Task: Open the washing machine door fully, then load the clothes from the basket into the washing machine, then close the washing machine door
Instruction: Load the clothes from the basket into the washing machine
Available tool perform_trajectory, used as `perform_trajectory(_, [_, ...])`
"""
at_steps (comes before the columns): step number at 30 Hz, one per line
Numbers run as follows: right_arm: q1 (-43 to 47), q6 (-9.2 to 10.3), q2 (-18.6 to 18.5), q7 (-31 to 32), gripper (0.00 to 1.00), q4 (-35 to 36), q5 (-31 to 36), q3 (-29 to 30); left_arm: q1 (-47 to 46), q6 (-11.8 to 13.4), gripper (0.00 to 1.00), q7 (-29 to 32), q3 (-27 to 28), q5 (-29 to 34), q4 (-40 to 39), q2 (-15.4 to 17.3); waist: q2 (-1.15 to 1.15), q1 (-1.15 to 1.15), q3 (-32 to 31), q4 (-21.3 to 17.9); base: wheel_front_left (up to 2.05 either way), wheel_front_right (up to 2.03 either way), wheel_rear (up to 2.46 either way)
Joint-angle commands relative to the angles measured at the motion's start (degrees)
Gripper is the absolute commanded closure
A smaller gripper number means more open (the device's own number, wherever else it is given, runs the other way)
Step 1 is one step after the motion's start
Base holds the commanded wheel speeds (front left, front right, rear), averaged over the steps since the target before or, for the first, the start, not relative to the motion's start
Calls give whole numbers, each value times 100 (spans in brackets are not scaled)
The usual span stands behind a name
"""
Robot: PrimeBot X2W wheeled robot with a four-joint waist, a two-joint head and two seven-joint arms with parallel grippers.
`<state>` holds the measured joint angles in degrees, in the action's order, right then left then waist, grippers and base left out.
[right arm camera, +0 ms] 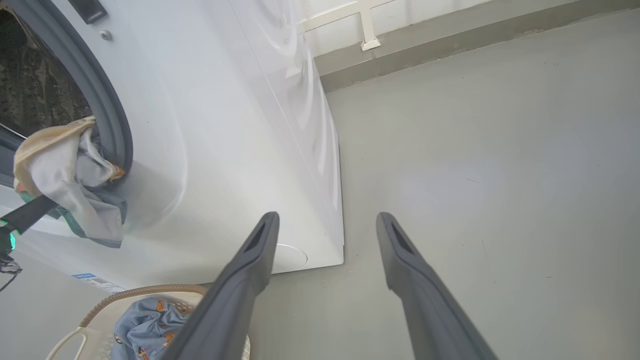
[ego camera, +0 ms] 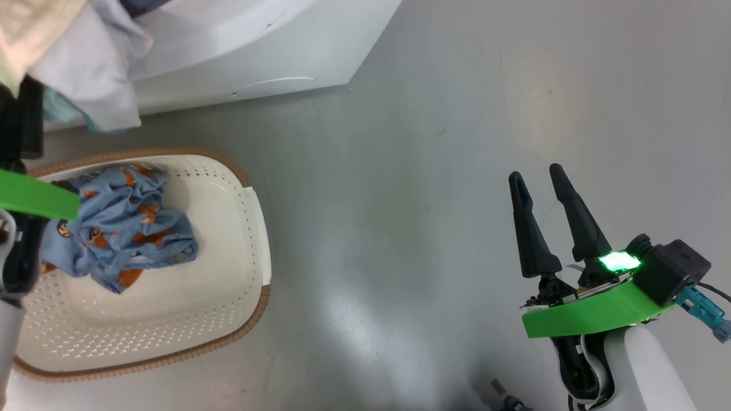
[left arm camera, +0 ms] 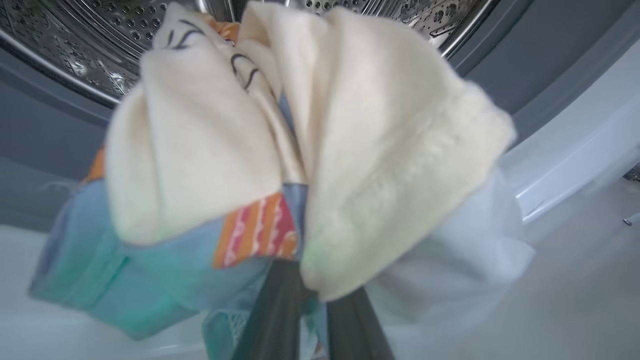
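- The left pincer (left arm camera: 312, 295) is clenched on a clothes bundle (left arm camera: 375, 175) of cream, pale grey, blue-green and orange-striped cloth. The cloth covers the fingertips, and this close view is blurred.
- The bundle hangs at the mouth of the washing machine (right arm camera: 225, 125), in front of the grey gasket (right arm camera: 112, 115). The steel drum (left arm camera: 75, 40) is behind it, and its depth is too dark to make out in the right wrist view.
- The head view cuts the bundle off at its top left corner.
- The right pincer (ego camera: 537, 173) is released and empty over the bare floor (ego camera: 400, 228), well apart from the machine.
- A blue garment (ego camera: 120, 228) with orange prints lies crumpled in the basket (ego camera: 228, 188), which sits just beside the machine. A green arm part hides the garment's left edge.
- A blue sticker (right arm camera: 95, 281) sits low on the machine's front, its writing too small to read.
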<state>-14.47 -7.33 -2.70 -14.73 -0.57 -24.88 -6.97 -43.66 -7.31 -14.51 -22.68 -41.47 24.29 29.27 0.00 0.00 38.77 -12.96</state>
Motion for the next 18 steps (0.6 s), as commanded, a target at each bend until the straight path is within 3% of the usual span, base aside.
perform_trajectory(1, [55,-16,-18,-27,0,109,-24,-125,99,-18,100,-49,290,75,-275,312,0,0,-8,8,0,0,0])
perform_trajectory(9, [39,-16,-18,-27,0,56,-39,-126,501,-8,100,-49,808,151,-1238,325,0,0,-51,56,0,0,0])
perform_trajectory(18, [-13,-16,-18,-27,0,57,-57,-254,-597,54,100,639,627,298,-919,442,0,0,28,-101,0,0,0])
